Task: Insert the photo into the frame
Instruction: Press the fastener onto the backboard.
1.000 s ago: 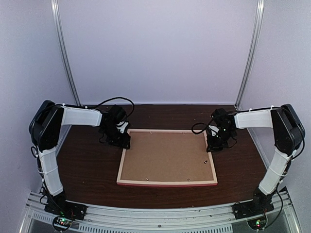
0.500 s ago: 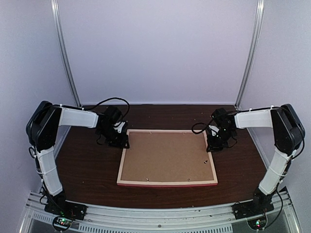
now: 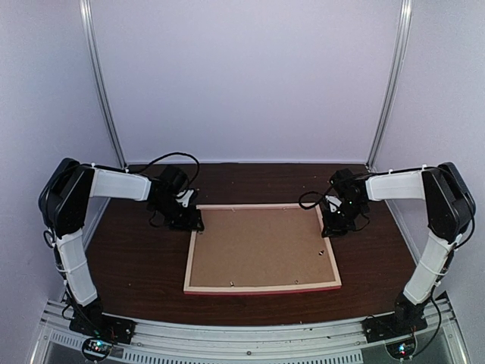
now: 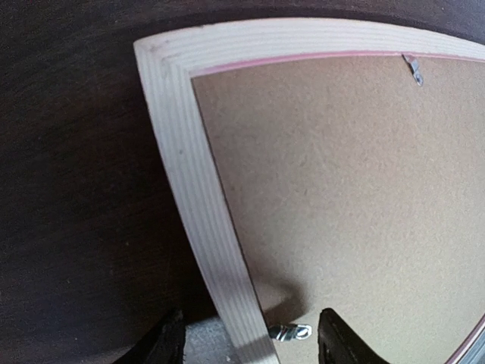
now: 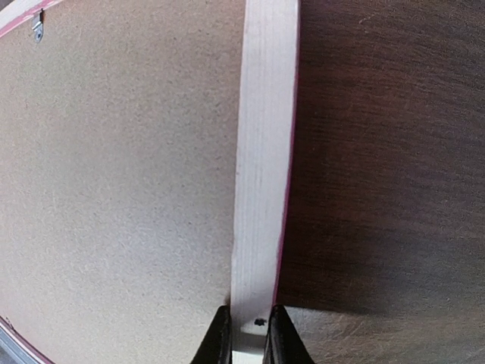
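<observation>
The right end effector (image 5: 246,335) clamps the frame (image 5: 261,152); left end effector (image 4: 254,343) gapes astride it.

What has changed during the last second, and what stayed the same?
The left gripper turned slightly at the far left corner of the frame; its jaws stand open astride the rail. The frame's near pink edge now shows thinner on the left. The right gripper stays shut on the right rail, and the backing board still faces up.

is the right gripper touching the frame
Touching. The right wrist view shows the right gripper clamped on the frame rail, with no gap on either side.
</observation>
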`<state>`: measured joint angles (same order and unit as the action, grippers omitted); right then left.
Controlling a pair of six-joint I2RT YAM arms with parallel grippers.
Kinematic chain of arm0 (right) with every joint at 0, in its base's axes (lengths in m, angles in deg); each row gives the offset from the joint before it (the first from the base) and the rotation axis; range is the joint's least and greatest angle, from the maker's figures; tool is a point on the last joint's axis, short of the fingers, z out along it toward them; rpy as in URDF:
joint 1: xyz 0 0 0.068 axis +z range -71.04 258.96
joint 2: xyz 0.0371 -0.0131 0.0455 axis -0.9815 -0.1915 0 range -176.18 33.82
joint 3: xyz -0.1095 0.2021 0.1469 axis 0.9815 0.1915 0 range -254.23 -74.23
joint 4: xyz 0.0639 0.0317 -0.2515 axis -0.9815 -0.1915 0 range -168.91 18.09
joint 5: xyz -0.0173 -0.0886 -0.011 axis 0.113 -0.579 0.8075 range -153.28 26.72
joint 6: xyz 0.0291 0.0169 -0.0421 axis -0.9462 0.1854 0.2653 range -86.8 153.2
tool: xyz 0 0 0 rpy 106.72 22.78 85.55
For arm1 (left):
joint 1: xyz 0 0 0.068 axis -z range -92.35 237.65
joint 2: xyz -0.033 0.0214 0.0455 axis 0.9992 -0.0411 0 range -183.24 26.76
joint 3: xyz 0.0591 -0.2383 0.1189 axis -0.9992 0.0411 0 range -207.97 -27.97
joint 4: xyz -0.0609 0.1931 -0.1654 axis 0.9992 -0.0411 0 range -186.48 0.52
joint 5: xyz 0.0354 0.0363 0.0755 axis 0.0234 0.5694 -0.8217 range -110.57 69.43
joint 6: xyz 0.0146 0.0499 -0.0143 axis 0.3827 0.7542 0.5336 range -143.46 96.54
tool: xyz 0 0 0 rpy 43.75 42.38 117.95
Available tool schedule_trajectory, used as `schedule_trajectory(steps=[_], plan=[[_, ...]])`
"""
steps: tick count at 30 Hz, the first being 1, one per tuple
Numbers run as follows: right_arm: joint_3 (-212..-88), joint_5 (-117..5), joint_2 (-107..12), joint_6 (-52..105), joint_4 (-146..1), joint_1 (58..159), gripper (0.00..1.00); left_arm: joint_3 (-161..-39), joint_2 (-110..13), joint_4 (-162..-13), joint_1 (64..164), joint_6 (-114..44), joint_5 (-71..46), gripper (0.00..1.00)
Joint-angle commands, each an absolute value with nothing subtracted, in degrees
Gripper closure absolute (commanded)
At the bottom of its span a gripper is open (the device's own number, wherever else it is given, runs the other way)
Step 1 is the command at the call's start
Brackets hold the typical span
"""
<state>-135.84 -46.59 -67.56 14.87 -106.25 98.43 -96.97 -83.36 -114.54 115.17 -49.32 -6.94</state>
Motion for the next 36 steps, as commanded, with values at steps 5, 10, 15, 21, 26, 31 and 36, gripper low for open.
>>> schedule_trajectory(steps=[5, 10, 15, 21, 26, 31, 36], plan=[[-136.1, -47.8, -67.4, 16.6, -107.5, 97.7, 0.81, -94.5, -82.4, -117.9, 114.3, -50.1, -5.1, 0.36], [-136.2, -47.2, -65.8, 16.2, -107.7, 97.7, 0.75, -91.7, -81.1, -117.9, 114.3, -51.2, -5.0, 0.43], [-136.5, -47.0, -65.1, 16.0, -107.9, 97.7, 0.69, -88.9, -79.5, -117.1, 115.2, -52.4, -4.0, 0.45], [-136.4, -46.8, -65.0, 15.6, -108.0, 97.7, 0.64, -87.4, -79.3, -115.9, 116.9, -54.4, -3.4, 0.52], [-135.5, -46.6, -62.9, 15.1, -108.1, 97.8, 0.54, -86.6, -79.8, -114.6, 117.9, -56.2, -3.4, 0.61], [-132.6, -45.9, -59.3, 14.0, -107.6, 98.3, 0.45, -86.2, -80.0, -113.2, 119.0, -58.3, -4.7, 0.65], [-128.3, -47.1, -56.0, 12.5, -107.3, 100.1, 0.39, -86.2, -80.5, -112.5, 120.6, -60.1, -6.3, 0.68]])
